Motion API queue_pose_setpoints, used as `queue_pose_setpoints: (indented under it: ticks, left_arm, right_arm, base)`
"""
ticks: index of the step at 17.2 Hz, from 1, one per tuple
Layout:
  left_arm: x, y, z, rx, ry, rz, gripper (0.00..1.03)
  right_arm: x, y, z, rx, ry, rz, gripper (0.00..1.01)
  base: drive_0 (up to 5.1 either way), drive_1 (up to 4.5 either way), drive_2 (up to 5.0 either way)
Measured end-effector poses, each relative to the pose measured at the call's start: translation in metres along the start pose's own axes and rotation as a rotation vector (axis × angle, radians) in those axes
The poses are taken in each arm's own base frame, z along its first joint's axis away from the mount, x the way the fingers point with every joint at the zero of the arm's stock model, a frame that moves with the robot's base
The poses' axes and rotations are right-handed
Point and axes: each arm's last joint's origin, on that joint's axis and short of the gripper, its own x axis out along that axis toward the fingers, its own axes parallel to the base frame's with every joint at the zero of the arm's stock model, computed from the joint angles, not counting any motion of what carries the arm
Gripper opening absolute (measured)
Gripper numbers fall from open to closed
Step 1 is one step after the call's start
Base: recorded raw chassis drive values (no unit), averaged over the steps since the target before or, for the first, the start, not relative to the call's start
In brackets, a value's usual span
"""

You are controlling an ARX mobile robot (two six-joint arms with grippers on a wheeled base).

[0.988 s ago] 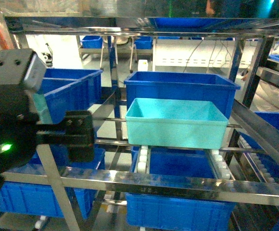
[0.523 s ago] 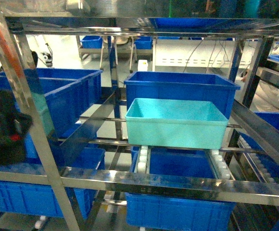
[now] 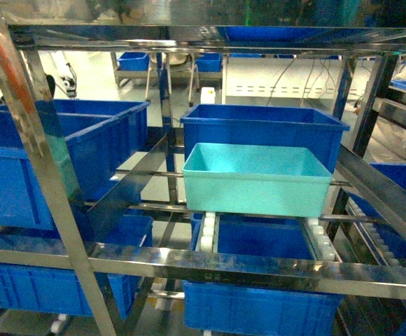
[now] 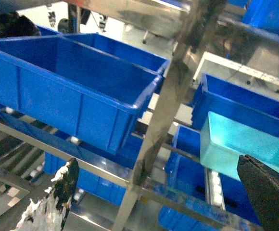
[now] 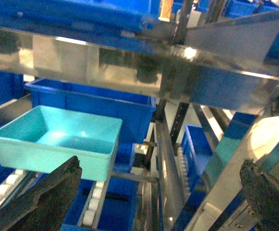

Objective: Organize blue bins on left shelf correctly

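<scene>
Both jaws hung released and empty, short of the turquoise bin [image 3: 257, 179] on the shelf [image 3: 210, 264]. Retreat step.

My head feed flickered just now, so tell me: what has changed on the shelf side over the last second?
The left arm, which a second ago filled the left of the head view, has drawn back leftward and is now out of that view entirely. Nothing was taken hold of or let go. The turquoise bin sits where it was on the roller tracks, in front of the dark blue tote. The shelf frame has not shifted.
</scene>
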Motion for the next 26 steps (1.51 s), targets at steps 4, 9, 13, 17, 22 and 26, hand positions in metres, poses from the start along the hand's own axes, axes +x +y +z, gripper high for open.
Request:
queue_pose_setpoints:
  ticks: [4, 9, 13, 17, 22, 26]
  left_arm:
    - [0.001, 0.001, 0.007, -0.013, -0.040, 0.017, 0.98]
    - [-0.003, 0.030, -0.028, 0.223, -0.173, -0.242, 0.39]
    - [-0.004, 0.032, -0.038, 0.241, -0.161, -0.261, 0.24]
    - [-0.007, 0.034, -0.043, 0.245, -0.169, -0.264, 0.08]
    - [-0.009, 0.037, -0.051, 0.246, -0.177, -0.260, 0.02]
    - [-0.014, 0.044, -0.070, 0.247, -0.167, -0.261, 0.02]
  right_arm:
    - [-0.002, -0.004, 0.003, 0.045, -0.032, -0.067, 0.95]
    - [-0.040, 0.014, -0.032, 0.109, -0.085, 0.017, 0.35]
    - [-0.047, 0.020, -0.037, 0.112, -0.090, 0.000, 0.20]
    - [-0.055, 0.028, -0.041, 0.111, -0.097, 0.034, 0.03]
    - [-0.064, 0.028, -0.051, 0.112, -0.086, 0.021, 0.02]
    - [-0.086, 0.030, -0.065, 0.112, -0.091, 0.021, 0.02]
  base:
    - [0.0, 0.00, 0.0]
    - [0.0, 0.00, 0.0]
    - [0.0, 0.00, 0.0]
    - [0.0, 0.00, 0.0]
    - [0.0, 0.00, 0.0]
    - [0.0, 0.00, 0.0]
